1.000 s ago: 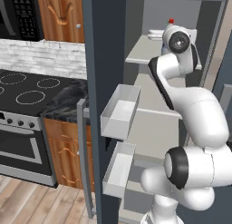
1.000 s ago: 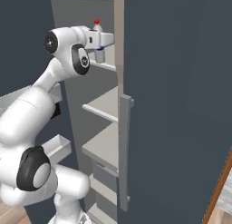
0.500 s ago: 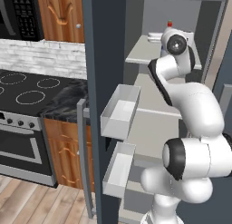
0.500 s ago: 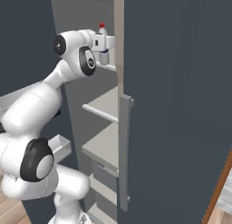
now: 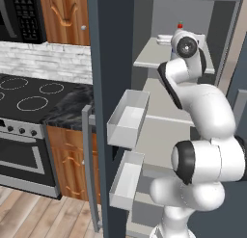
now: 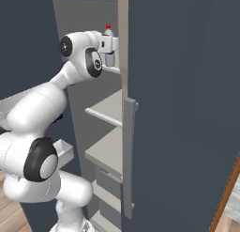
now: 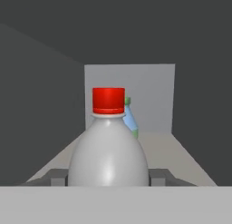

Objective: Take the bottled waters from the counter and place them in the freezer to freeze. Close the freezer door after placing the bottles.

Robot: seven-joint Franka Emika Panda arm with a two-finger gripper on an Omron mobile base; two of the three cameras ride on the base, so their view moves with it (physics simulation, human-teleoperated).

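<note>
Black marble worktop (image 5: 72, 112) at the far left, next to the stovetop (image 5: 29, 95) — done with for now?

Seemingly so. Moving right: freezer door (image 5: 113, 49) swung wide open, white bins (image 5: 126, 119) on its inner face, then the freezer (image 5: 159, 20) itself, with the arm reaching up to the top shelf (image 5: 154, 56).

And the red-capped bottle (image 7: 108, 146)?

Clamped in the tool (image 7: 108, 177), upright, a dark fingertip (image 7: 58, 177) pressed against each flank, jaws closed to the width of the bottle's body. Visible from the right base camera too, cap poking up just past the wrist at the level of the top shelf.

Changed in the last second?

Carried further into the compartment — wrist pushed inward toward the back wall compared with a second ago, grip unchanged. Hard to tell whether already touching the shelf or hanging just above it.

Green-capped bottle (image 7: 130, 119)?

Already on that shelf by the look of it, farther back and slightly to the right in the hand view, seemingly upright, mostly hidden behind the held one.

Meaning for the task?

Second and last bottle nearly delivered. Left to do, at a guess: set down short of the green one, release, withdraw without tipping either, then swing the door shut.
</note>
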